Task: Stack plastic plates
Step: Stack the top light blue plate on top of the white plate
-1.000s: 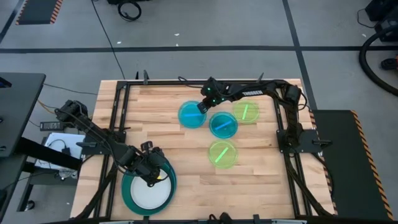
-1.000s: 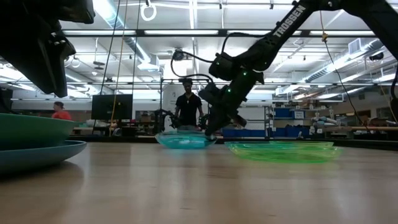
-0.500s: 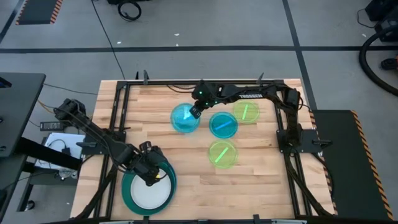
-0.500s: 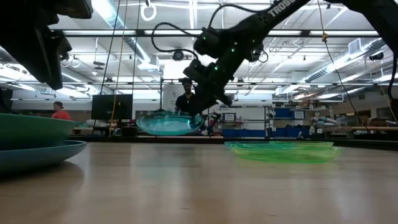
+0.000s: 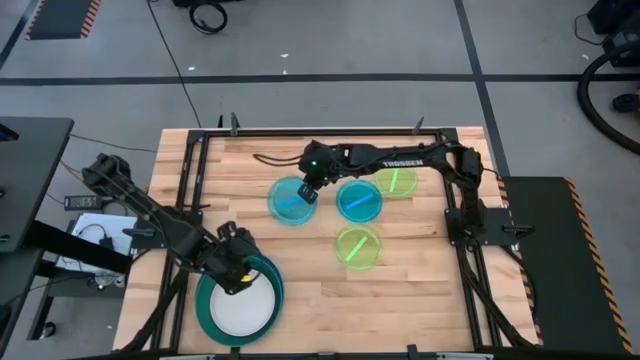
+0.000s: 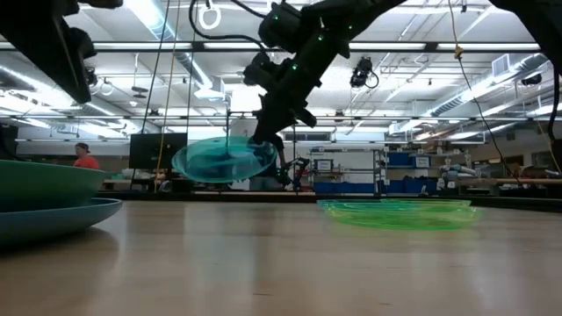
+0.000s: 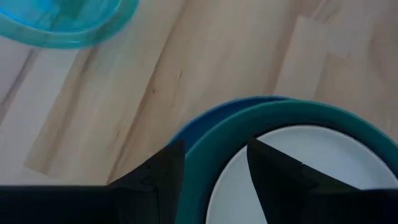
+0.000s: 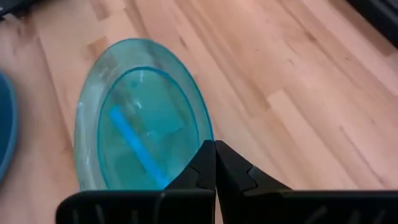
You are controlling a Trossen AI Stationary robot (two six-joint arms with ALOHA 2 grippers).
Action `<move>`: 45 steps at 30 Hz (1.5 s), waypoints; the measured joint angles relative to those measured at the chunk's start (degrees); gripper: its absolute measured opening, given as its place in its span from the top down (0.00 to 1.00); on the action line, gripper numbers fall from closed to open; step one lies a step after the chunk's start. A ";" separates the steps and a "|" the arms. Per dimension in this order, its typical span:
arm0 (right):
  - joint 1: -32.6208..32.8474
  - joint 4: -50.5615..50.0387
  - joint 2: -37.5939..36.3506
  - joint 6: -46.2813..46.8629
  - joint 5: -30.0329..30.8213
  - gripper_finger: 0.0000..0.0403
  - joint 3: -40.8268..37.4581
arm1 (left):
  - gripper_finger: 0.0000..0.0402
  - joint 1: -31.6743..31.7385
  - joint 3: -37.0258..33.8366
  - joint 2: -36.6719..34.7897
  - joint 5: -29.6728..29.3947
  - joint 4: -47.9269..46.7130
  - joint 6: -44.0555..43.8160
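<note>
My right gripper (image 5: 310, 190) is shut on a small translucent cyan plate (image 5: 289, 201), held in the air over the table's middle (image 6: 224, 162). A second cyan plate (image 5: 358, 200) and two lime green plates (image 5: 395, 180) (image 5: 357, 247) lie flat on the table to its right. At the near left sits a stack: a white plate (image 5: 238, 312) in a teal plate (image 7: 280, 115) on a blue plate (image 7: 205, 121). My left gripper (image 5: 232, 268) hangs open above the stack's far rim and touches nothing. My right gripper pinches the cyan plate's rim (image 8: 202, 146) between its two shut fingers, on the plate's right side. The fingers slant down at it from the table's far right. The plate is lifted clear of the table and juts out toward the left, slightly tilted (image 6: 224, 162).
Bare wooden tabletop (image 5: 300, 290) lies between the stack and the small plates. A black frame (image 5: 190, 170) runs round the table's edges. People stand far off in the room behind (image 6: 85, 158).
My right gripper has lifted the cyan plate off the table and carried it up and toward the table's left, away from the other small plates; it has stayed shut. My left gripper has risen a little above the stack and has stayed open.
</note>
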 joint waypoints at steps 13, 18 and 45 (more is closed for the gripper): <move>6.99 -0.12 0.01 4.38 1.06 0.99 0.02 | 0.55 -0.92 -0.01 -6.63 -6.89 -2.77 12.47; 10.04 1.50 0.02 6.60 3.51 0.99 0.02 | 0.55 -0.92 0.00 -8.18 -7.45 -8.63 14.31; 22.38 9.96 0.98 23.80 9.74 0.99 0.10 | 0.55 -4.87 -0.02 -15.85 -6.47 -8.34 25.76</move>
